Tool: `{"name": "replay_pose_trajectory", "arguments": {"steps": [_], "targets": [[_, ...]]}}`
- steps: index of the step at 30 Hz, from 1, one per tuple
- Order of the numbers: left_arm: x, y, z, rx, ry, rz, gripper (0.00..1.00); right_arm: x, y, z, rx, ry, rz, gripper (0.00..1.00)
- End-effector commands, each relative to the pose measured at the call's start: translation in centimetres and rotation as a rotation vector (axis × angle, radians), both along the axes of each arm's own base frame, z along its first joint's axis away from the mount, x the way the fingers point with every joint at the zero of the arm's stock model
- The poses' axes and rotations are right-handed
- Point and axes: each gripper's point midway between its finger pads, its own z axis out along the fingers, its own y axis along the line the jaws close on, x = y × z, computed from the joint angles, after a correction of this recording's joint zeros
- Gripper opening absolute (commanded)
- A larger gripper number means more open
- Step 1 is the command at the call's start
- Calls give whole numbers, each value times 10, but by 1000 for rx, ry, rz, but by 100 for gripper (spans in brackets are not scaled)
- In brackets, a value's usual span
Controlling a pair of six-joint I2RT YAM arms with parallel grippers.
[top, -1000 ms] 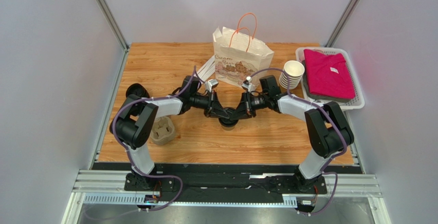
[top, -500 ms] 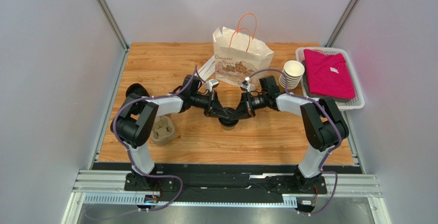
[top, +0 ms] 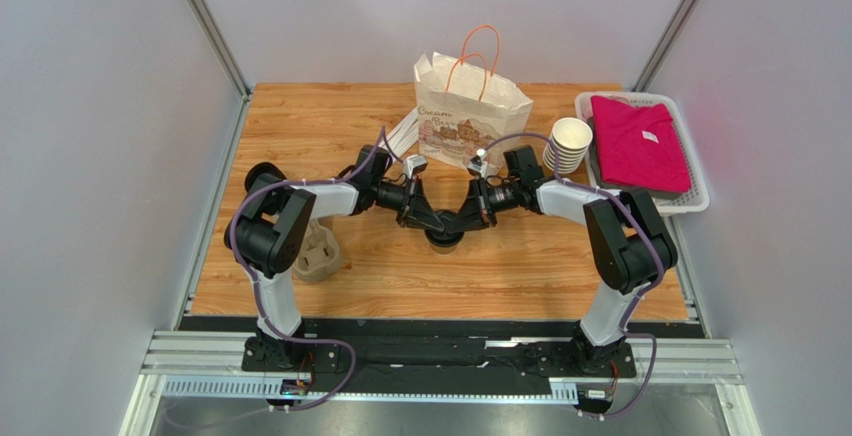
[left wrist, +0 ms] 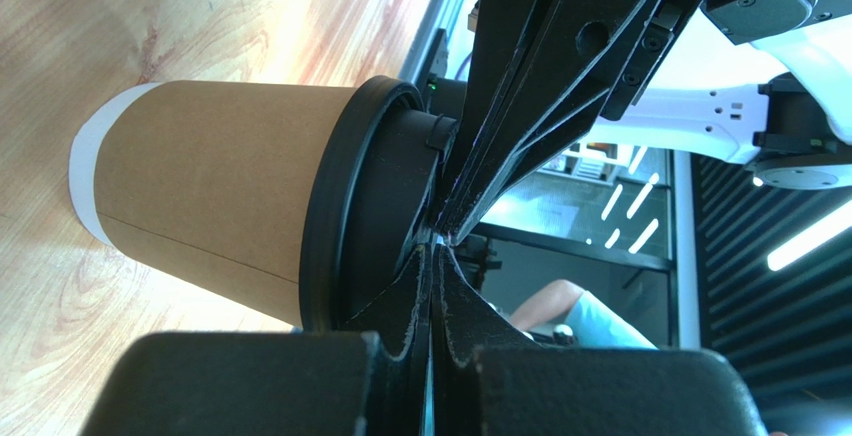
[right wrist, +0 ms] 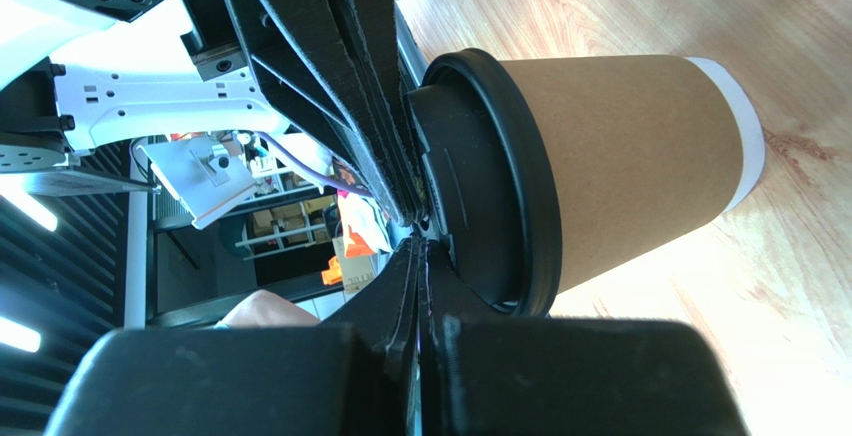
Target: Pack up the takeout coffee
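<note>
the takeout coffee (left wrist: pixel 210 201) stands upright mid-worktop (top: pixel 300 126), at 6 o'clock from the paper bag (top: pixel 472 118). the left tool (left wrist: pixel 436 241), reaching in from 9 o'clock, and the right tool (right wrist: pixel 420 241), from 3 o'clock, are both clenched, empty, tips meeting over the black lid (right wrist: pixel 480 186).

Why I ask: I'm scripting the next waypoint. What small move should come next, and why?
Probably back the right gripper off and open it. It and the left gripper are shut, tips meeting at the black lid of the takeout coffee; the cup stands on the table. Nothing grips it, so it cannot reach the paper bag yet.
</note>
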Motion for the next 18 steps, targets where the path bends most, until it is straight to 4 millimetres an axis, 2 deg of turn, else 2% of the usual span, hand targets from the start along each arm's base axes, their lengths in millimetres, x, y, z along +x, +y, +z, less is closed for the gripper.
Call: {"name": "replay_pose_trajectory", "arguments": {"steps": [1, 11, 14, 18], "targets": [[5, 28, -94, 295, 35, 125, 0, 10, -15, -50, -203, 30, -103, 0], [9, 30, -95, 316, 32, 123, 0, 4, -22, -78, -263, 54, -90, 0], [14, 26, -85, 284, 3, 118, 0, 4, -20, -73, -244, 50, -89, 0], [24, 19, -58, 214, -62, 113, 0, 8, -14, -54, -201, 18, -84, 0]]}}
